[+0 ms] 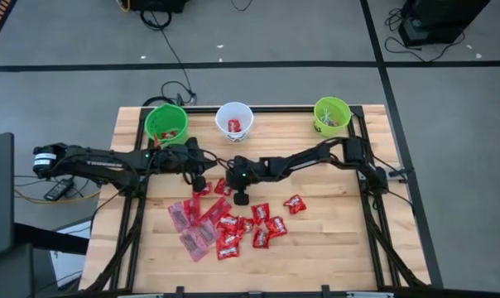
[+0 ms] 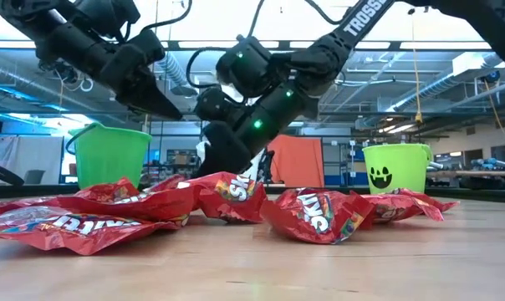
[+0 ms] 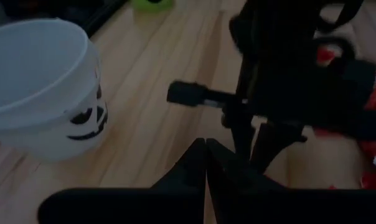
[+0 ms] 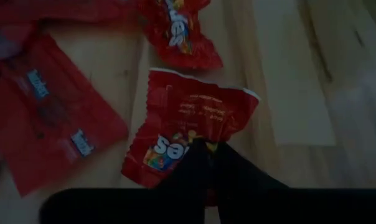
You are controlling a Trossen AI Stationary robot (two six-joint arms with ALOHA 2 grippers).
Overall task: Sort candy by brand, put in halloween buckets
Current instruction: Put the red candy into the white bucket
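Red candy packets [image 1: 225,225] lie in a pile on the wooden table's near middle, with flat pinkish packets [image 1: 186,217] at its left. A green bucket [image 1: 166,122], a white bucket [image 1: 234,120] and a second green bucket [image 1: 332,116] stand along the far edge. My right gripper [image 4: 210,149] is at the pile's far edge, shut on a red Skittles packet [image 4: 194,124]. My left gripper [image 3: 205,155] is shut and empty, above the table just left of it, near the white bucket [image 3: 42,87]. My right gripper pinches the red Skittles packet at one crimped end, by the printed name [image 4: 175,148], between its two fingers. The fingers come from above, slanting down. The packet spreads out flat beyond the fingertips; I cannot tell whether it is clear of the table.
Another Skittles packet [image 4: 178,31] and flat pinkish packets [image 4: 45,106] lie close by the held one. A lone red packet [image 1: 295,204] lies right of the pile. The right arm's wrist [image 3: 287,74] stands close in front of my left gripper. Black frame rails [image 1: 374,215] run along the table's sides.
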